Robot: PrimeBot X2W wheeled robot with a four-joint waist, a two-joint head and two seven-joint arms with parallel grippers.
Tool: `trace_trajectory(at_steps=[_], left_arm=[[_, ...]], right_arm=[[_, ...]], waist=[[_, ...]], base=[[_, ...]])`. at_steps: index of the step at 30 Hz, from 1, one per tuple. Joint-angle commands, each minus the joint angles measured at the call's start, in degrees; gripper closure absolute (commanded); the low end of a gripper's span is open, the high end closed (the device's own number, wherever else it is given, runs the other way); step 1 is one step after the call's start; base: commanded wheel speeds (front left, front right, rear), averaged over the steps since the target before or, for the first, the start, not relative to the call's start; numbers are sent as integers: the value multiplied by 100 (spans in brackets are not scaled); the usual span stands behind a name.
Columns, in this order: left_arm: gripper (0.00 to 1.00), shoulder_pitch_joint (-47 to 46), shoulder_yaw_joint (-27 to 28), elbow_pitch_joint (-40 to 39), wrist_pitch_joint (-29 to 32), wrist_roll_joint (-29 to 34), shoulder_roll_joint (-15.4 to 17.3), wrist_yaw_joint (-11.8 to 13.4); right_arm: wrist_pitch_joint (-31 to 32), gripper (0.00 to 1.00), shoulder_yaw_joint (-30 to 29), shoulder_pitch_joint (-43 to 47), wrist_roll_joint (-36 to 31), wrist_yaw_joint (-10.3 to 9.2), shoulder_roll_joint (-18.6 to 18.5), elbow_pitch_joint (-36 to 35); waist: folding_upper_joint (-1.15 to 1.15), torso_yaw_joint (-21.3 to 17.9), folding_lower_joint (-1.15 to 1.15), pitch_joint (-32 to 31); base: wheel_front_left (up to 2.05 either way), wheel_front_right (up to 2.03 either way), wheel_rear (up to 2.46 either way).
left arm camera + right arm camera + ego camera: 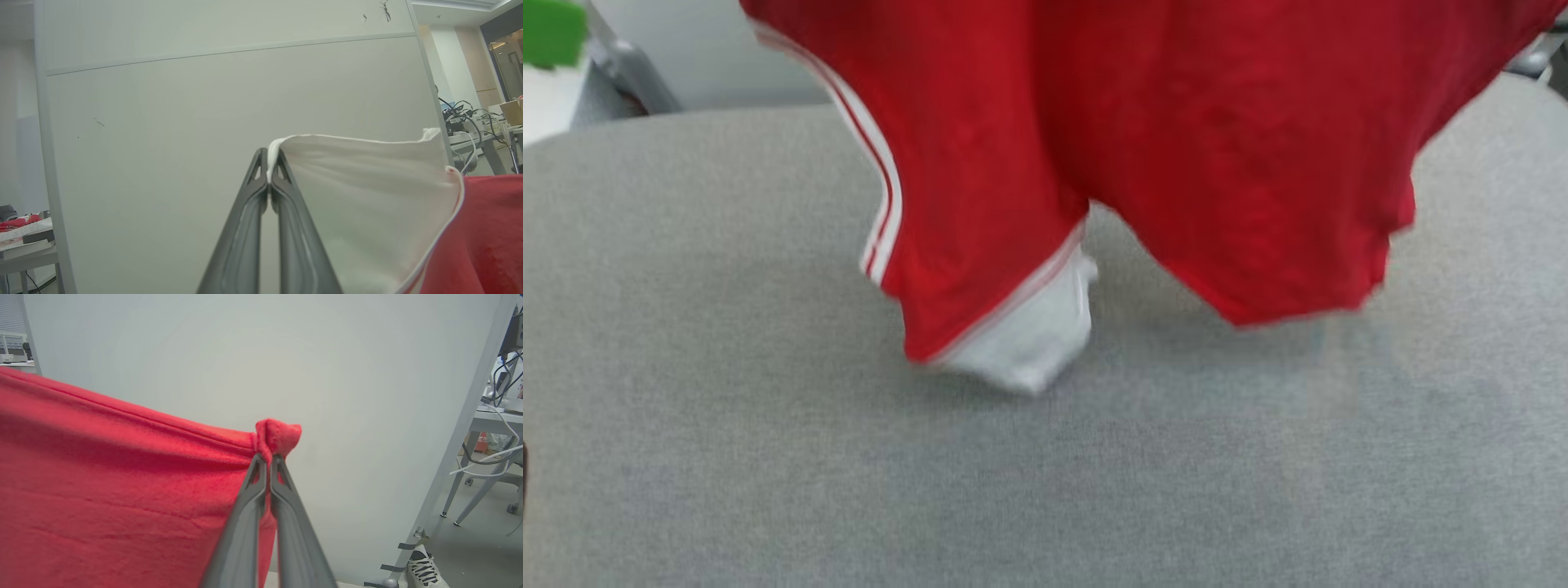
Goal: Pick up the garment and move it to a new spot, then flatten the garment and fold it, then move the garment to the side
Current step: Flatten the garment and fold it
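Grey surface lies under garment (top cropped).

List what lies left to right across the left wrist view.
Side table → left gripper's fingers, shut on the sleeve's edge → garment's white sleeve → garment's red body.

Left gripper rising from 6 o'clock, tips pinched on the garment at its white sleeve hem, red cloth at 4 o'clock, pale partition panel behind, cable-strewn desk at 3 o'clock, table at 8 o'clock
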Motion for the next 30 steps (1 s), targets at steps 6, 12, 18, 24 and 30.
trace_trajectory(at_steps=[6, 12, 18, 24, 30], left_arm=[[100, -1548, -117, 952, -54, 237, 10, -464], [100, -3025, -366, 2078, -261, 697, -71, -806], [100, -4502, -776, 3385, -703, 1231, -233, -1022], [100, -5650, -1093, 4632, -1307, 1612, -389, -1093], [100, -6180, -1125, 5370, -1827, 1685, -651, -1114]], right_arm=[[-287, 100, 83, -1139, -345, -6, 46, 593], [-666, 100, 309, -2438, -760, -6, 249, 1404], [-1317, 100, 428, -3597, -1246, -6, 571, 2439], [-2058, 100, 329, -4429, -1746, -6, 935, 3464], [-2760, 100, 103, -5054, -2186, -6, 1228, 4295]], waist=[[0, 146, 0, 1577], [0, 114, 0, 2351], [0, 56, 0, 2866], [0, 35, 0, 3147], [0, 159, 0, 3352]], base=[[0, 0, 0], [0, 0, 0], [0, 0, 0], [0, 0, 0], [0, 0, 0]])
